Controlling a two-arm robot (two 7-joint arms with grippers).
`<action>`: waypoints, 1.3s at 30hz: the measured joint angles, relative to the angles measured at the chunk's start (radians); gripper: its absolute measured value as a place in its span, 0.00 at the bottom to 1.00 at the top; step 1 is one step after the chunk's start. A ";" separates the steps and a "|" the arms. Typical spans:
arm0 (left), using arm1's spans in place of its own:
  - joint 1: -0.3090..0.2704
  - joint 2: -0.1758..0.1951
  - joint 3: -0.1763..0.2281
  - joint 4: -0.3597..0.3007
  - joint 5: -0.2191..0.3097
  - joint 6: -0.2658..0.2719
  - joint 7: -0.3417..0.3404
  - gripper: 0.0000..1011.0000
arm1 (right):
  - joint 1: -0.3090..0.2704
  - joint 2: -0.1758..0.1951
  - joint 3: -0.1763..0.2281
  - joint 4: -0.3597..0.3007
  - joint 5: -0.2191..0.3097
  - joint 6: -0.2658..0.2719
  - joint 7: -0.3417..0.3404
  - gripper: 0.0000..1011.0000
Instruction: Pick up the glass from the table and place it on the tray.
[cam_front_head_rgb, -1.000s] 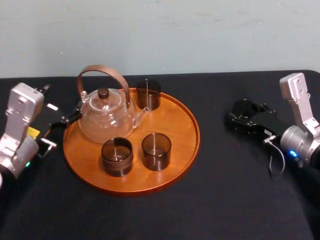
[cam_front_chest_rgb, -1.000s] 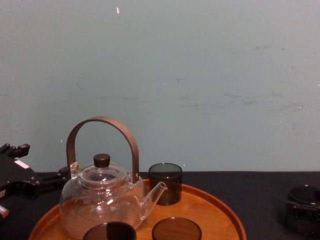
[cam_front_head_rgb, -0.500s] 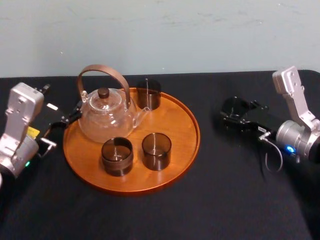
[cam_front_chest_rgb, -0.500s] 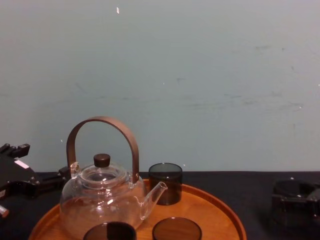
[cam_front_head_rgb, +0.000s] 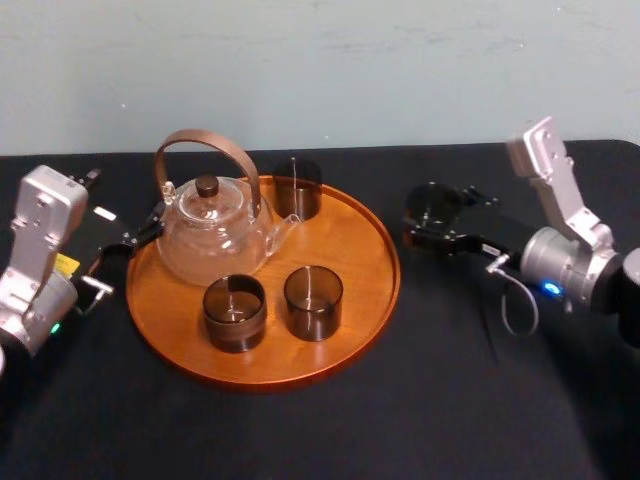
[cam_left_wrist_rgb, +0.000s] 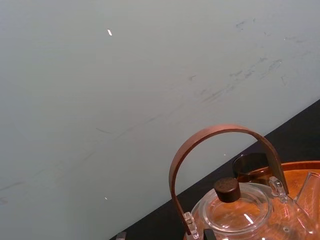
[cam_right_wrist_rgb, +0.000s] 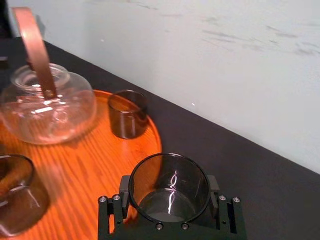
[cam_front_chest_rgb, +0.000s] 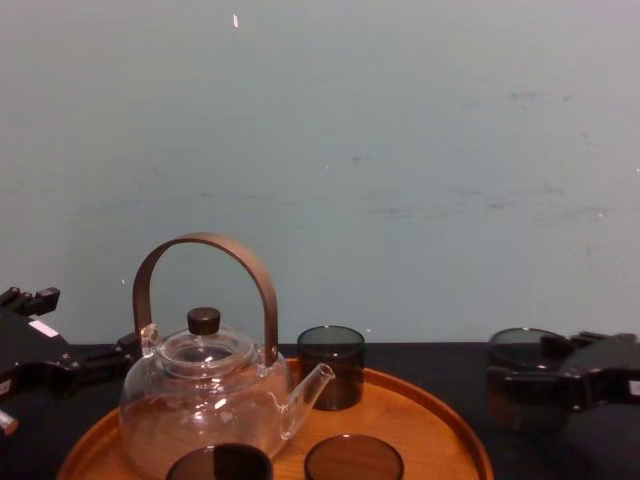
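1. Table (cam_front_head_rgb: 450, 380): black cloth, lying under the right pincer and everything else.
2. Tray (cam_front_head_rgb: 355, 250): its near rim is just ahead of the right pincer's tips, on that pincer's side toward the robot's left. The bare wood closest to the pincer looks like the free spot.
3. Teapot (cam_front_head_rgb: 212, 235): at the tray's far side from the right pincer, well apart from it. It stands close beside the left pincer (cam_front_head_rgb: 135, 238), which is parked at that edge of the tray.
4. Right pincer (cam_front_head_rgb: 432, 222): clamped on the glass, one finger at each side of it, with its tips toward the tray.
5. Glass (cam_front_head_rgb: 433, 203): upright between the right pincer's fingers with its mouth open upward.
   - It has not yet crossed the tray rim.
   - In the chest view it appears clear of the table.
6. Rear tumbler (cam_front_head_rgb: 297, 190), front-left tumbler (cam_front_head_rgb: 234, 312) and front-right tumbler (cam_front_head_rgb: 313, 302) are already on the tray. The front-right one is nearest the pincer.

Handling judgement for the glass:
- It is thin-walled, smoked and empty, so light and rigid, but brittle and slick.
- A hold across the mid-wall with moderate squeeze suits it; too much risks cracking, too little risks slipping.
- Keep it vertical and set it down softly, well away from the front-right tumbler.
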 joint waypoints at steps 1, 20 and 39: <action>0.000 0.000 0.000 0.000 0.000 0.000 0.000 0.99 | 0.002 -0.002 -0.004 -0.001 -0.002 0.000 0.000 0.90; 0.000 0.000 0.000 0.000 0.000 0.000 0.000 0.99 | 0.104 -0.079 -0.084 0.109 -0.026 -0.024 0.021 0.90; 0.000 0.000 0.000 0.000 0.000 0.000 0.000 0.99 | 0.178 -0.148 -0.137 0.253 -0.047 -0.058 0.046 0.90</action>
